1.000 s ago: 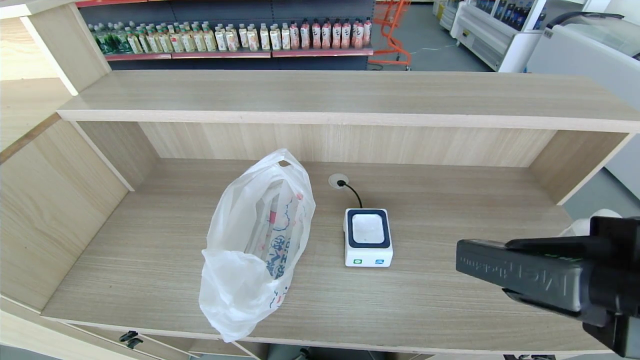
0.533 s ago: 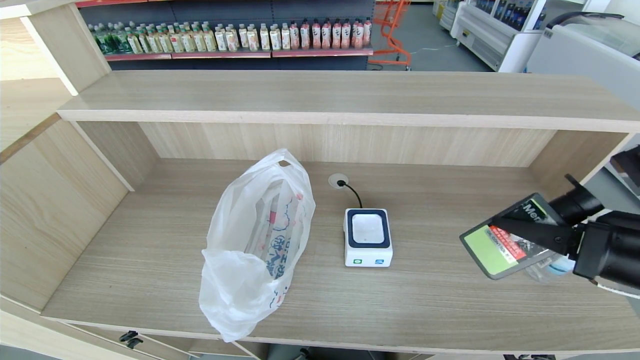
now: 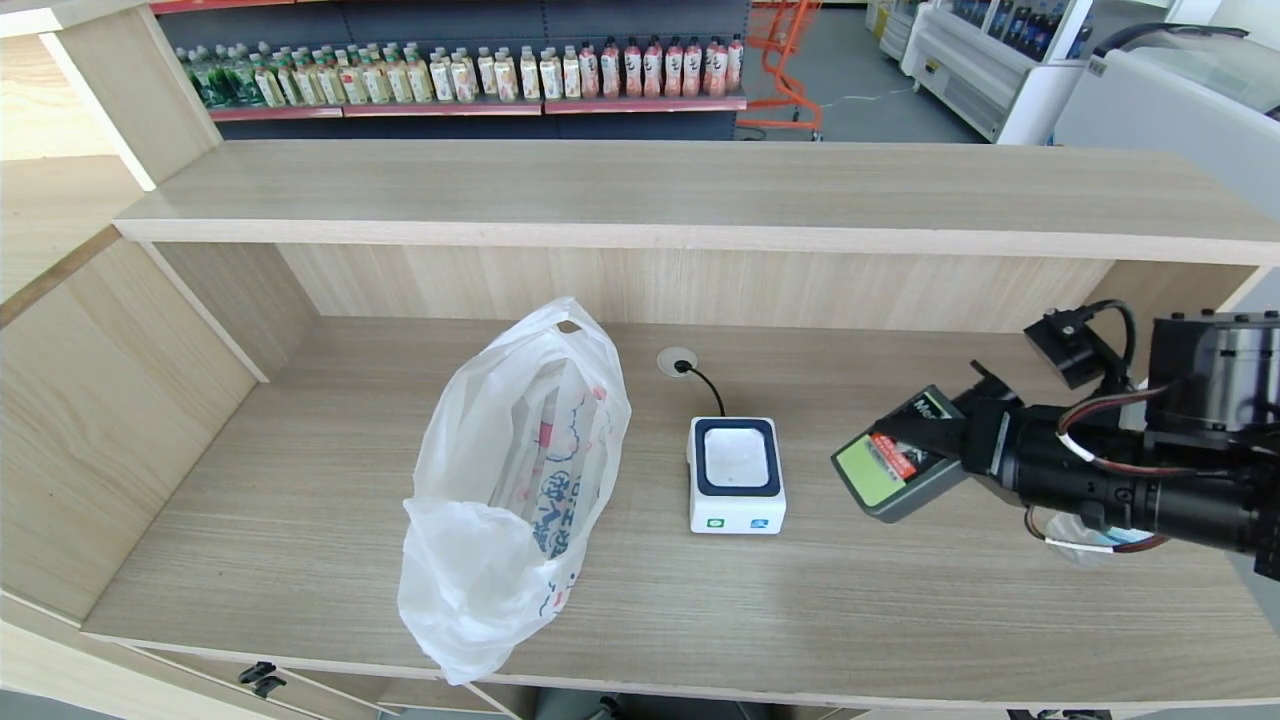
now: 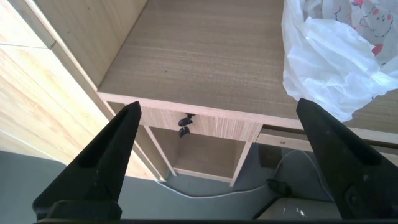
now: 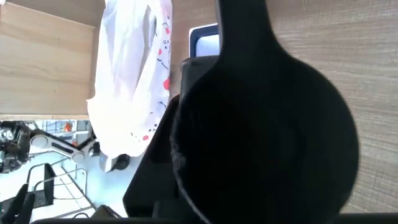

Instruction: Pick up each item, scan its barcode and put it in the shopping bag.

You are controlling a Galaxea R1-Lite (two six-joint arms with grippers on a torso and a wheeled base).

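One dark box (image 3: 885, 468), green at its exposed end and carrying a red label (the print is too small to read), is pinched by the right gripper (image 3: 945, 435). The gripper's fingers are pressed against the box's sides. The box hangs tilted above the counter (image 3: 850, 600), near the scanner (image 3: 735, 473) on its right side and not touching it. The scanner's window faces up, and its black cable (image 3: 706, 386) runs to a hole in the counter behind it. Left of the scanner, just beside it, the white shopping bag (image 3: 515, 480) lies with blue lettering and red spots printed on the plastic. The left gripper (image 4: 217, 168) hangs off the counter's front edge, left of the scanner and higher. Its fingers are spread wide with nothing between them.
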